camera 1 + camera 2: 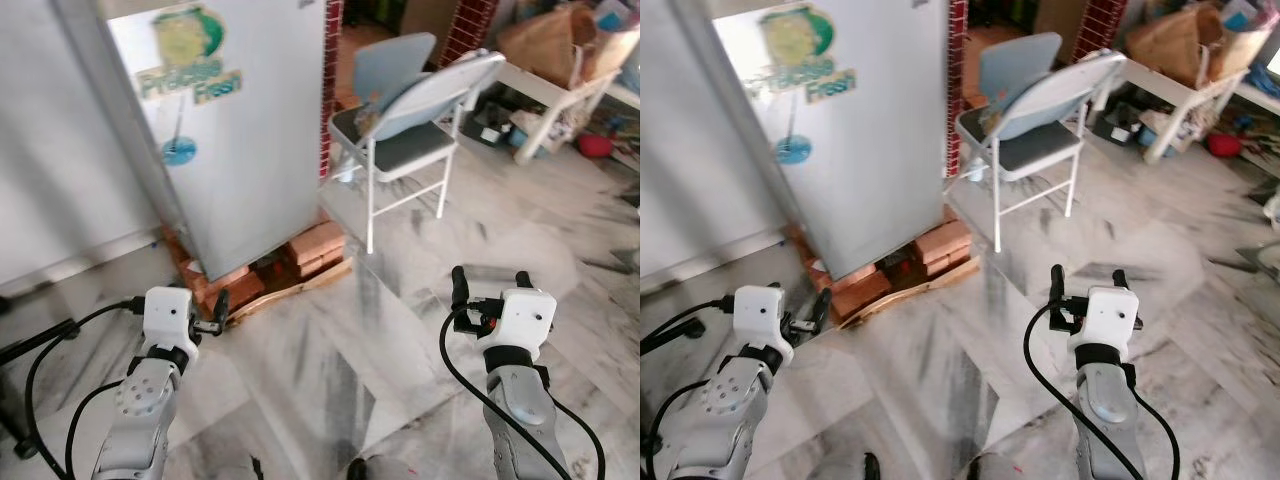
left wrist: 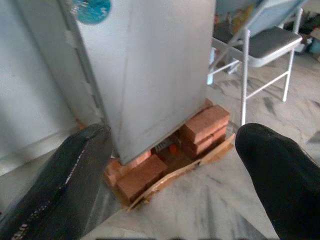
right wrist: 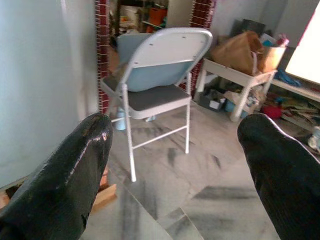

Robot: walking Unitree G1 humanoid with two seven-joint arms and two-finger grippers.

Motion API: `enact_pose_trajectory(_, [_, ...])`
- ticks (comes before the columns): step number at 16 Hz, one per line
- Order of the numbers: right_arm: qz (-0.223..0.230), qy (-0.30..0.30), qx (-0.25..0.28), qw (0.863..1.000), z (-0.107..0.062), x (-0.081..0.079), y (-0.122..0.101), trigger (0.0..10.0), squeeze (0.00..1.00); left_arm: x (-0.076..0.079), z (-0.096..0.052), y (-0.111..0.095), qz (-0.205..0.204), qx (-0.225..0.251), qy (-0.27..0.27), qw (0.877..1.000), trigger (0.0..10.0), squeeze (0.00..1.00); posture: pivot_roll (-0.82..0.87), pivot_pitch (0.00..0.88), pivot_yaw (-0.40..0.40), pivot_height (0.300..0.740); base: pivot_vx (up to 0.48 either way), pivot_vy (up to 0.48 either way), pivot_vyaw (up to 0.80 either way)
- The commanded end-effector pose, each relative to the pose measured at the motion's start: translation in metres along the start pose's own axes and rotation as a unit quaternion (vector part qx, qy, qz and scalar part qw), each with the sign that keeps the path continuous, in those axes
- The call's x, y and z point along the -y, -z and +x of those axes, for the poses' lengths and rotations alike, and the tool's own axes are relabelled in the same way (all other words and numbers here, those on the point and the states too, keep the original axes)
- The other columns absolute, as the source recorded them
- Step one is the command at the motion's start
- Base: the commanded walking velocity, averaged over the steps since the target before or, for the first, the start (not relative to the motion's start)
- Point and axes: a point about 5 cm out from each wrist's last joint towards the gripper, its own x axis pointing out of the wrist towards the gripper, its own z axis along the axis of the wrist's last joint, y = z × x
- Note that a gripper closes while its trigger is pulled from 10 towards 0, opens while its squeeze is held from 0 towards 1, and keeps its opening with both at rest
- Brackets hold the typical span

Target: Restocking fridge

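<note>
White fridge (image 1: 235,130) sits ahead and to the left with its door shut, propped up on bricks (image 1: 300,255) and a scrap of board, and that's the thing to get to for the restock. Both arms are raised in front with nothing in them: left gripper (image 1: 212,313) has its jaws spread wide and empty, pointed at the fridge's lower corner, and right gripper (image 1: 487,284) is just as spread and empty, aimed more toward the chair (image 1: 410,110). My guess is we're at the approach stage, so the smart play is to square up to the door, close in without kicking the bricks, then reach for the door edge; I can't make out a handle from here. Watch out for the folding chair standing just beside the fridge, since it could crowd the door swing. Further back there's a low white surface (image 1: 560,95) piled with bags and clutter, well apart from the route. Floor is bare marble.
</note>
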Motion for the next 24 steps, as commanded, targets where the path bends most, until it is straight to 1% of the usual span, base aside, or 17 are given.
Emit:
enact_pose_trajectory(1, [0.001,-0.012,0.004,1.0,0.004,-0.007,-0.003,10.0,0.0,-0.004,0.001,-0.002,0.01,0.001,-0.004,1.0,10.0,0.0,0.04,0.058,-0.032,0.74,0.0,0.48,0.0])
enact_pose_trajectory(2, [0.002,-0.014,0.004,1.0,0.006,-0.008,-0.003,10.0,0.0,-0.003,0.005,-0.006,0.021,0.01,0.004,1.0,10.0,0.0,0.04,0.058,-0.032,0.74,0.0,0.48,0.0])
enact_pose_trajectory(4, [-0.001,-0.025,0.011,1.0,0.01,-0.011,-0.006,10.0,0.0,-0.005,0.009,-0.01,0.021,0.015,0.001,1.0,10.0,0.0,0.05,0.053,-0.042,0.74,0.0,0.48,0.0])
enact_pose_trajectory(6, [-0.002,-0.024,0.013,1.0,0.012,-0.01,-0.007,10.0,0.0,-0.003,0.007,-0.009,0.022,0.013,0.008,1.0,10.0,0.0,0.05,0.057,-0.034,0.74,0.0,0.48,-0.56])
enact_pose_trajectory(8, [-0.003,-0.023,0.011,1.0,0.011,-0.01,-0.006,10.0,0.0,0.0,0.006,-0.006,0.028,0.01,0.019,0.999,10.0,0.0,0.05,0.055,-0.034,0.74,0.0,0.48,-0.76])
enact_pose_trajectory(10, [-0.001,-0.027,0.01,1.0,0.01,-0.013,-0.005,10.0,0.0,0.002,0.009,-0.009,0.031,0.017,0.025,0.999,10.0,0.0,0.05,0.049,-0.033,0.74,0.0,0.48,-0.8])
enact_pose_trajectory(11, [-0.004,-0.028,0.013,0.999,0.012,-0.014,-0.006,10.0,0.0,0.001,0.013,-0.013,0.029,0.024,0.023,0.999,10.0,0.0,0.05,0.047,-0.032,0.74,0.0,0.48,-0.8])
enact_pose_trajectory(14, [-0.005,-0.025,0.016,1.0,0.014,-0.011,-0.007,10.0,0.0,0.002,0.013,-0.013,0.029,0.027,0.027,0.999,10.0,0.0,0.05,0.045,-0.029,0.74,0.0,0.479,-0.8])
enact_pose_trajectory(16, [-0.007,-0.023,0.018,1.0,0.014,-0.011,-0.007,10.0,0.0,0.003,0.014,-0.015,0.034,0.039,0.035,0.998,10.0,0.0,0.04,0.045,-0.029,0.74,0.0,0.42,-0.8])
enact_pose_trajectory(19, [-0.007,-0.024,0.019,0.999,0.015,-0.012,-0.008,10.0,0.0,0.003,0.015,-0.017,0.033,0.043,0.037,0.998,10.0,0.0,0.05,0.045,-0.03,0.74,0.246,0.412,-0.8])
enact_pose_trajectory(24, [-0.01,-0.026,0.022,0.999,0.017,-0.012,-0.009,10.0,0.0,0.008,0.015,-0.016,0.02,0.044,0.041,0.998,10.0,0.0,0.05,0.046,-0.039,0.74,0.25,0.411,0.0])
